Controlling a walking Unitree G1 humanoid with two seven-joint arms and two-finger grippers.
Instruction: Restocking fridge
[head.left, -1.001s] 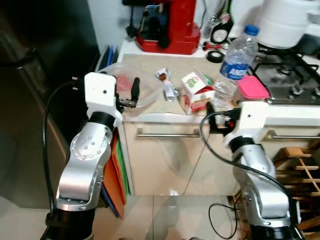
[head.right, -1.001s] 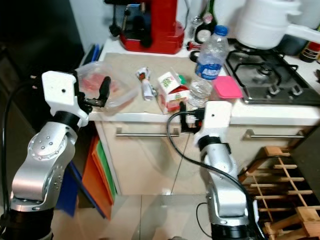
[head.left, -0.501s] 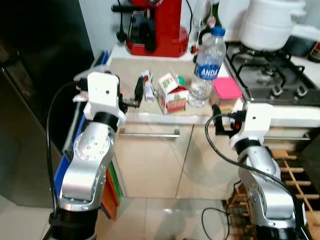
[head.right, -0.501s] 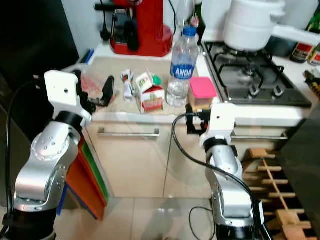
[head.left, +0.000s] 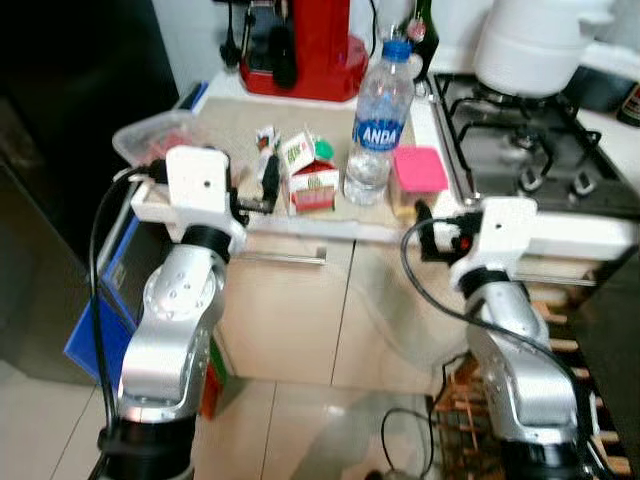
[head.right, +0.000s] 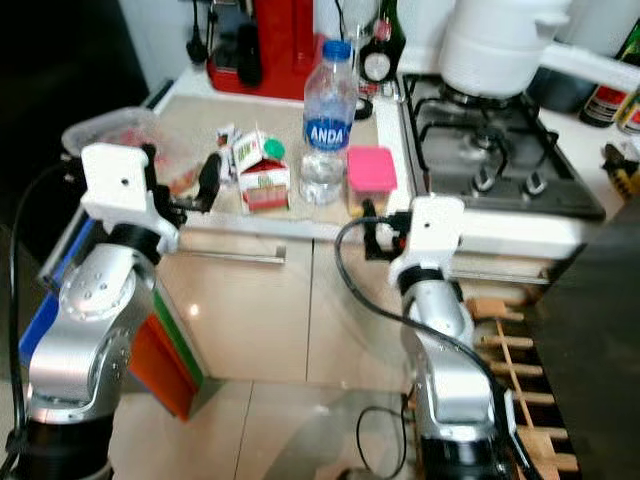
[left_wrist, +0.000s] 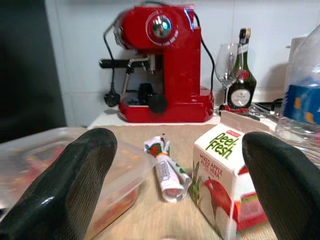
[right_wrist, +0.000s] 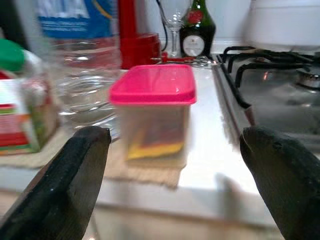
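Counter edge, restocking items ahead. Right gripper spread wide, facing pink-lidded container standing upright just beyond, dead ahead, near the hob. Left gripper equally spread, juice carton and clear tray beyond; farther from container.

Red coffee machine sits at the back of the counter. Big white pot on the gas hob, dark bottle and wine glass to its left.
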